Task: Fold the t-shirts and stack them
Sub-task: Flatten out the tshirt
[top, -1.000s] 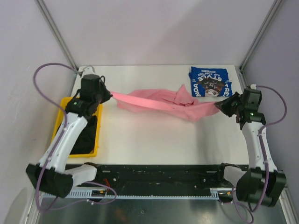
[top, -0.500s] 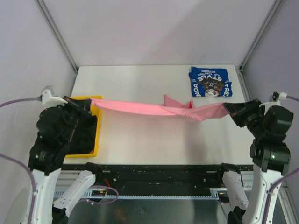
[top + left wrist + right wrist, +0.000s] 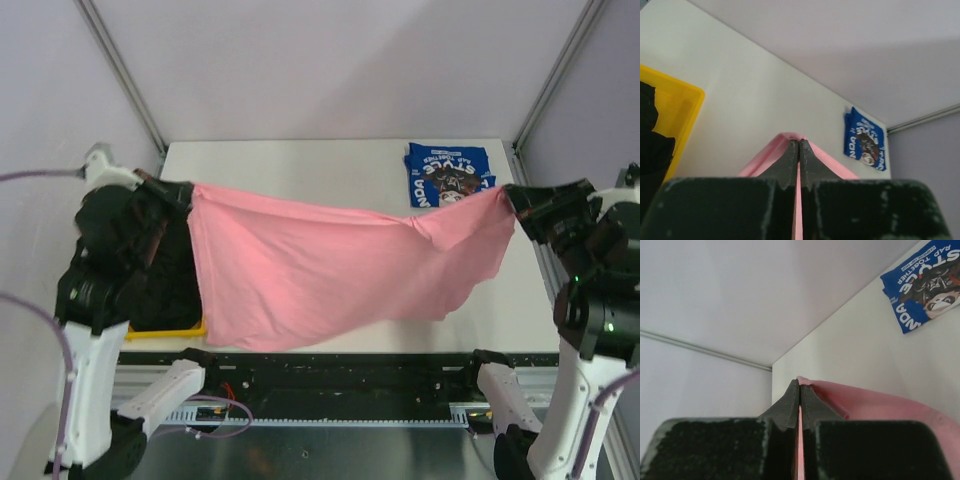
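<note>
While left end effector (image 3: 187, 190) and right end effector (image 3: 509, 193) clamp corners, pink t-shirt (image 3: 320, 270) — spread

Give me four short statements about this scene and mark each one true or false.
1. The plain pink t-shirt hangs spread between the left gripper and the right gripper. True.
2. The right gripper is open. False: it is shut on the pink t-shirt's edge.
3. The folded royal-blue printed t-shirt lies at the far right corner of the white table. True.
4. The yellow plastic bin is empty. False: black cloth lies in it.
</note>
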Robot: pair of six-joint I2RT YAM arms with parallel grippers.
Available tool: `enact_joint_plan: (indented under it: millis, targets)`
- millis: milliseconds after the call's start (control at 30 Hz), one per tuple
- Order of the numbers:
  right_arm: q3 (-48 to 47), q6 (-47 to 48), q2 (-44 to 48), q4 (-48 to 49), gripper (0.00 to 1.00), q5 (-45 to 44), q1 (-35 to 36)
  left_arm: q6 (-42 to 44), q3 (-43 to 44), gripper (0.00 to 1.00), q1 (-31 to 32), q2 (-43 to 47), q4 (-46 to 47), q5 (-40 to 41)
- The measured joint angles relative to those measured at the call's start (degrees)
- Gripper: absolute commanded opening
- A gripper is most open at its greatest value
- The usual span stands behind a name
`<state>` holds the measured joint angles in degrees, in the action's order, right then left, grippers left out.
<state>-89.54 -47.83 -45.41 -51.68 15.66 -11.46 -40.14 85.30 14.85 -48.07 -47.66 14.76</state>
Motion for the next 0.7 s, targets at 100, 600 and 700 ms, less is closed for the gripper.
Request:
enact_joint_plan:
  millis: [100, 600, 700]
  targets:
    - [4.28, 0.83, -3.19, 6.78, 0.0, 0.28, 0.26, 0.37, 0.68, 0.0, -0.07, -7.15, 1.9, 0.57]
    - [-15.89, 4.28, -45.99, 34.45, 0.0, -3.85, 10.51, 4.11, 47.36, 0.0, -10.05, -58.82, 14.23, -12.39]
    - [-20.52, 4.5, -44.98, 38.18, 0.0, -5.35, 10.21, 3.89, 54.45, 0.0, -13.64, -60.22, 16.11, -15.67]
